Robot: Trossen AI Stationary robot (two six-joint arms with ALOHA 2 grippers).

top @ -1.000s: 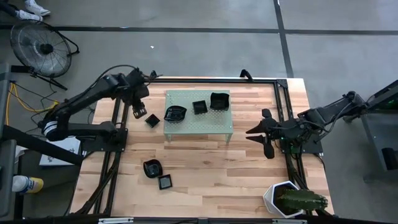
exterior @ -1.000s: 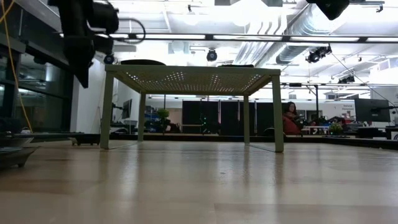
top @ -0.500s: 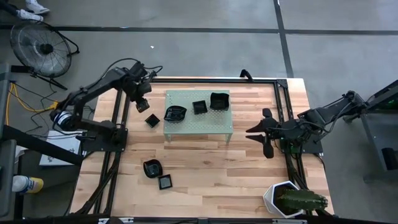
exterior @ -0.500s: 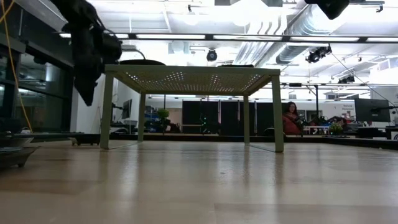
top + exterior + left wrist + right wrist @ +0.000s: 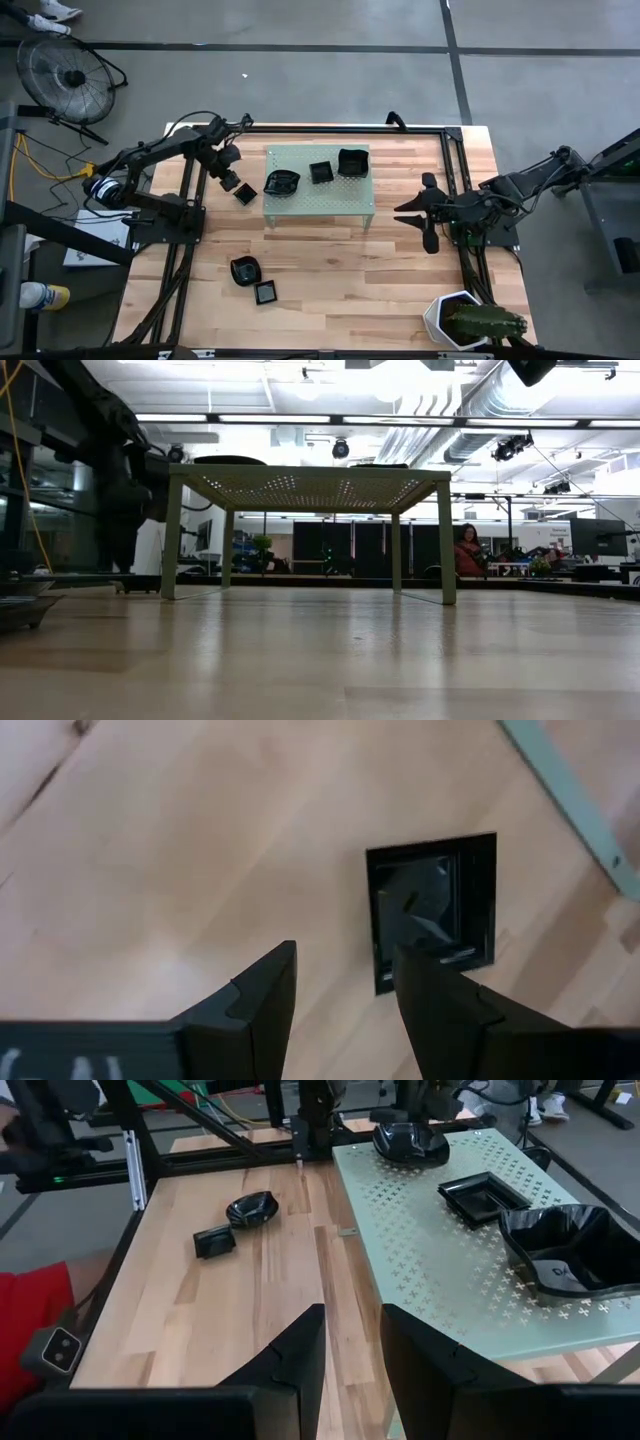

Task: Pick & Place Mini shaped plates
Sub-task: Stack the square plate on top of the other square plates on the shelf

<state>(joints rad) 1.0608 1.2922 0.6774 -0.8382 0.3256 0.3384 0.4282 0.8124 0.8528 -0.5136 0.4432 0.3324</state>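
A small square black plate [image 5: 245, 194] [image 5: 432, 910] lies flat on the wood just left of the green perforated stand [image 5: 318, 200]. My left gripper [image 5: 235, 182] [image 5: 340, 970] hangs open just above it, pointing steeply down; one fingertip [image 5: 420, 982] stands over the plate's near rim, the other over bare wood. Three black plates [image 5: 282, 183] [image 5: 321, 172] [image 5: 352, 161] rest on the stand's top. Two more [image 5: 244, 269] [image 5: 266, 292] lie on the table nearer the front. My right gripper [image 5: 425, 215] [image 5: 352, 1325] waits open, raised, at the right.
A white hexagonal pot [image 5: 455, 318] with a plant stands at the near right corner. The stand's legs [image 5: 172, 535] rise close beside my left arm [image 5: 120, 490]. Bare wood lies between the stand and the table's near edge. A person sits in the room far behind the table.
My left gripper has come down from above the stand's height to just over the table, closing in on the square plate beside the stand, and has turned about its wrist. Its fingers stay open. The plates have not moved.
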